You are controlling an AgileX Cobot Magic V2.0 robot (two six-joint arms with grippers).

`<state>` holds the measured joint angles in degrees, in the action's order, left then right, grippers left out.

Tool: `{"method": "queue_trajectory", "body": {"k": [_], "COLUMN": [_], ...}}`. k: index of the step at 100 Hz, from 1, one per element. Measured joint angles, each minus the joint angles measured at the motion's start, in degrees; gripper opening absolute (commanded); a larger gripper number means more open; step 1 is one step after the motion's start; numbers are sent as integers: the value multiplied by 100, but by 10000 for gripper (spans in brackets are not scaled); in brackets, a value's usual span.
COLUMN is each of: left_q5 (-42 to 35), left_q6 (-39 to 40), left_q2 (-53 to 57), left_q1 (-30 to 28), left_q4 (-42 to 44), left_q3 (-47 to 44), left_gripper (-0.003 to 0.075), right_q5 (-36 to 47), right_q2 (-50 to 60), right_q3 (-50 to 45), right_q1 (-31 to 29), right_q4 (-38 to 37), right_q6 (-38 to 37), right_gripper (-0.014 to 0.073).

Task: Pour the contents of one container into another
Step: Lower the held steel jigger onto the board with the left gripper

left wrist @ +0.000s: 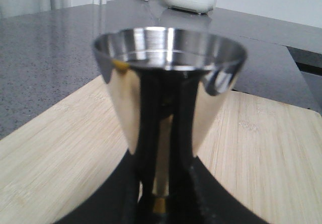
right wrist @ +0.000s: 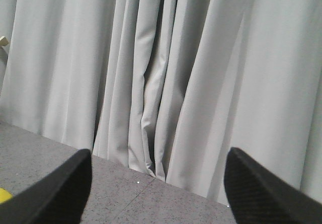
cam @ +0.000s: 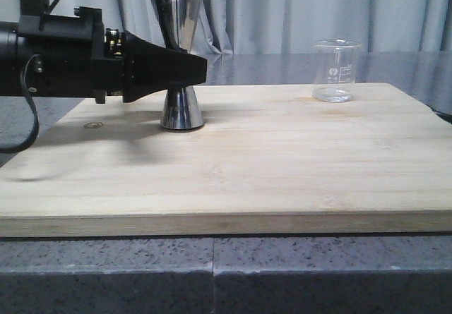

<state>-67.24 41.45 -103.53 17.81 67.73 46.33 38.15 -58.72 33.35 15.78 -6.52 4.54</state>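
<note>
My left gripper [cam: 189,68] clamped on the steel jigger's [cam: 178,25] waist, jigger upright on the wooden board [cam: 282,166], glass beaker [cam: 335,71] well apart at the board's far right, my right gripper [right wrist: 157,194] spread wide, facing curtains [right wrist: 176,73].

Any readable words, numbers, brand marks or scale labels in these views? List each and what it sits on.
None can be read.
Small clear glass beaker: faint white printed marks, too small and blurred to read.
Tall shiny steel hourglass jigger: no text visible.
Pale wooden board: a small oval mark near its left edge, unreadable.
</note>
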Motion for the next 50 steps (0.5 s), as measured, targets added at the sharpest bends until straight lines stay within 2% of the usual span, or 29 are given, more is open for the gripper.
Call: {"method": "queue_trajectory", "body": {"k": [50], "left_q5": [-21], "left_q6": [-33], "left_q2": [-10], "left_q1": [0], "left_q4": [-10], "left_q3": [0], "left_gripper": [-18], "right_q5": [0], "right_q2": [0], "right_q3": [0], "right_q1": [0], "right_q4": [0], "right_q6": [0], "right_gripper": [469]}}
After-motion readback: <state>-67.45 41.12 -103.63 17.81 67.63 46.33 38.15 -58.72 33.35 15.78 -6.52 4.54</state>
